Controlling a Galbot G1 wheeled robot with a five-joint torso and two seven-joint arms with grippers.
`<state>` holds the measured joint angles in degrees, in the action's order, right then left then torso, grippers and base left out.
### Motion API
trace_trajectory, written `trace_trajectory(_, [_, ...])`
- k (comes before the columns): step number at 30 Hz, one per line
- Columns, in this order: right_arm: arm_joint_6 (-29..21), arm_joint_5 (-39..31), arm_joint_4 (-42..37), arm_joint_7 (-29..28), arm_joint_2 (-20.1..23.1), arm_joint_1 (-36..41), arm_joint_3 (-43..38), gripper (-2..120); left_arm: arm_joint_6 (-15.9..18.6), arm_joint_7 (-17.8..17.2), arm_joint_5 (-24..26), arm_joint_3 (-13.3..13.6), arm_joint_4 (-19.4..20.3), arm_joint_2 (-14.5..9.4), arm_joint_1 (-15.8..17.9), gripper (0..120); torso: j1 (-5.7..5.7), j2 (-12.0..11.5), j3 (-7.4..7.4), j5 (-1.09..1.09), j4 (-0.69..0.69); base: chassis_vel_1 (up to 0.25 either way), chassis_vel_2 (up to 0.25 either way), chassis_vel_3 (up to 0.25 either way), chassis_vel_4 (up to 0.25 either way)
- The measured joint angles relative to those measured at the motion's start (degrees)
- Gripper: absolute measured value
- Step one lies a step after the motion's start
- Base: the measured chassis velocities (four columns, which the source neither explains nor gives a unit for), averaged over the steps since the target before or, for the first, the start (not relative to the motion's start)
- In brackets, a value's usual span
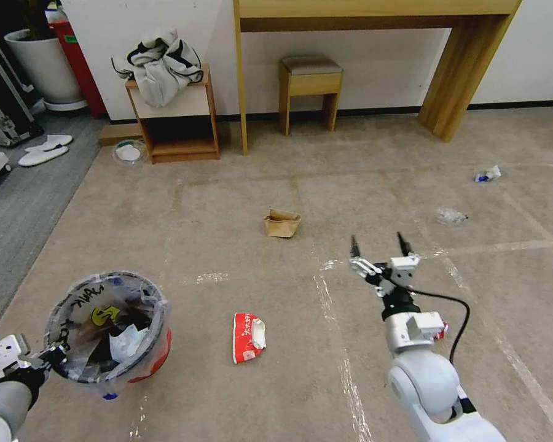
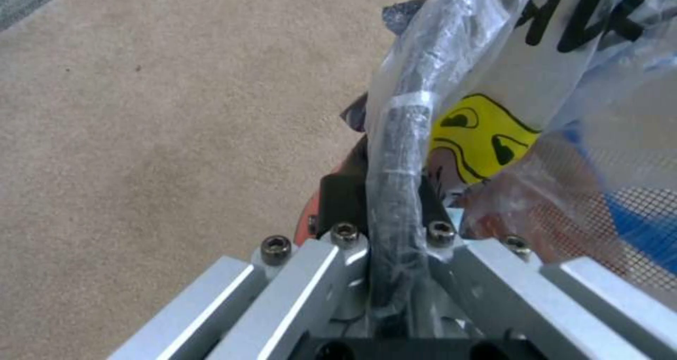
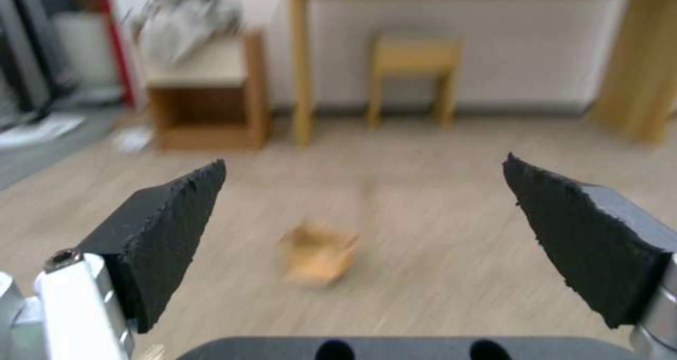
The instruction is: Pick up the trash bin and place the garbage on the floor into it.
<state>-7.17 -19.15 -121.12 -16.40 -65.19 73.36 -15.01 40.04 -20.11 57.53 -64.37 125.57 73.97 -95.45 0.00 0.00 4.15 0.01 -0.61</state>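
Observation:
My left gripper (image 1: 58, 355) is shut on the rim of the red trash bin (image 1: 156, 353), which hangs at the lower left with its clear bag (image 2: 564, 85) holding a yellow wrapper and white paper. The left wrist view shows the rim (image 2: 399, 154) pinched between the jaws. My right gripper (image 1: 380, 245) is open above the carpet, with nothing between its fingers (image 3: 169, 228). Garbage lies on the floor (image 1: 227, 215): a red wrapper (image 1: 247, 337) between the arms, a brown paper bag (image 1: 282, 223) ahead, seen again as the bag (image 3: 317, 251), clear plastic (image 1: 451, 215) and a blue-white scrap (image 1: 488, 174) at the right.
A wooden desk (image 1: 375, 12) with a stool (image 1: 310, 86) under it stands at the back wall. A small shelf (image 1: 175, 116) carries clothes, and white slippers (image 1: 43, 150) lie at the far left. Tape lines (image 1: 341, 344) cross the carpet.

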Motion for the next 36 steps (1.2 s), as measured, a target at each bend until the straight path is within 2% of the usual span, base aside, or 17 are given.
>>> trace_trajectory(1, [-2.99, -3.05, -0.89, -0.83, 1.32, -1.16, 1.29, 100, 0.00, 0.00, -0.07, 0.13, 0.06, 0.07, 0.03, 1, 0.00, 0.00, 0.00, -0.02, 0.00, 0.000, 0.000, 0.000, 0.000])
trace_trajectory(2, [-2.99, -3.05, -0.89, -0.83, 1.32, -1.16, 1.29, 100, 0.00, 0.00, -0.07, 0.13, 0.06, 0.07, 0.03, 1, 0.00, 0.00, 0.00, -0.02, 0.00, 0.000, 0.000, 0.000, 0.000])
trace_trajectory(3, [-5.46, -5.70, -1.65, -1.62, 2.54, -2.30, 2.54, 100, 0.00, 0.00, -0.15, 0.20, 0.07, 0.10, 0.05, 1, 0.00, 0.00, 0.00, -0.02, -0.01, 0.000, 0.000, 0.000, 0.000])
trace_trajectory(4, [-11.13, -11.21, -2.87, -3.96, 5.35, -6.11, 6.01, 100, 0.02, -0.01, -0.28, 0.34, 0.08, 0.17, 0.08, 1, 0.00, 0.00, 0.00, -0.01, -0.01, 0.000, 0.000, 0.000, 0.000])
trace_trajectory(5, [-11.13, -11.21, -2.87, -3.96, 5.35, -6.11, 6.01, 100, 0.02, -0.01, -0.28, 0.34, 0.08, 0.17, 0.08, 1, 0.00, 0.00, 0.00, -0.01, -0.01, 0.000, 0.000, 0.000, 0.000])
trace_trajectory(8, [-16.05, -18.50, -2.24, -7.69, 8.35, -12.94, 12.06, 100, 0.09, -0.04, -0.41, 0.35, 0.09, 0.26, 0.07, 1, 0.00, 0.00, 0.00, -0.02, -0.01, 0.000, 0.000, 0.000, 0.000])
trace_trajectory(12, [-17.59, -22.22, -1.36, -9.46, 8.95, -16.01, 15.03, 100, 0.12, -0.04, -0.46, 0.35, 0.07, 0.31, 0.08, 1, 0.00, 0.00, 0.00, -0.02, 0.00, 0.000, 0.000, 0.000, 0.000])
trace_trajectory(13, [-18.96, -25.92, -0.27, -11.12, 9.02, -18.95, 17.99, 100, 0.12, -0.06, -0.55, 0.35, -0.11, 0.46, 0.16, 1, 0.00, 0.00, 0.00, -0.01, -0.01, 0.000, 0.000, 0.000, 0.000])
trace_trajectory(15, [-19.06, -26.11, -0.21, -11.20, 9.01, -19.12, 18.17, 100, 0.12, -0.06, -0.56, 0.35, -0.12, 0.48, 0.16, 1, 0.00, 0.00, 0.00, -0.01, -0.01, 0.000, 0.000, 0.000, 0.000])
trace_trajectory(17, [-24.07, -35.39, 1.99, -16.46, 6.96, -24.22, 23.76, 100, 0.15, -0.08, -0.86, 0.25, -0.59, 0.87, 0.20, 1, 0.00, 0.00, 0.00, -0.02, -0.01, 0.000, 0.000, 0.000, 0.000])
trace_trajectory(18, [-24.07, -35.39, 1.99, -16.46, 6.96, -24.22, 23.76, 100, 0.15, -0.08, -0.86, 0.25, -0.59, 0.87, 0.20, 1, 0.00, 0.00, 0.00, -0.02, -0.01, 0.000, 0.000, 0.000, 0.000])
trace_trajectory(20, [-27.76, -41.96, 5.26, -21.25, 3.40, -28.02, 27.56, 100, 0.15, -0.09, -0.97, -0.11, -0.99, 1.05, 0.15, 1, 0.00, 0.00, 0.00, -0.02, -0.01, 0.000, 0.000, 0.000, 0.000])
trace_trajectory(24, [-29.02, -44.82, 8.19, -23.42, 0.54, -29.84, 29.61, 100, 0.15, -0.09, -1.00, -0.46, -1.24, 1.07, 0.10, 1, 0.00, 0.00, 0.01, -0.02, -0.01, 0.000, 0.000, 0.000, 0.000])
trace_trajectory(25, [-29.93, -47.45, 10.49, -25.21, -2.20, -31.31, 31.03, 100, 0.15, -0.09, -1.00, -0.79, -1.46, 1.10, 0.09, 1, 0.00, 0.00, 0.00, -0.02, -0.01, 0.000, 0.000, 0.000, 0.000])
trace_trajectory(36, [-30.94, -47.66, 20.22, -27.10, -9.39, -33.72, 36.73, 100, 0.14, -0.13, -1.24, -1.53, -2.09, 1.61, -0.23, 1, 0.00, 0.00, 0.00, -0.02, 0.00, 0.000, 0.000, 0.000, 0.000])
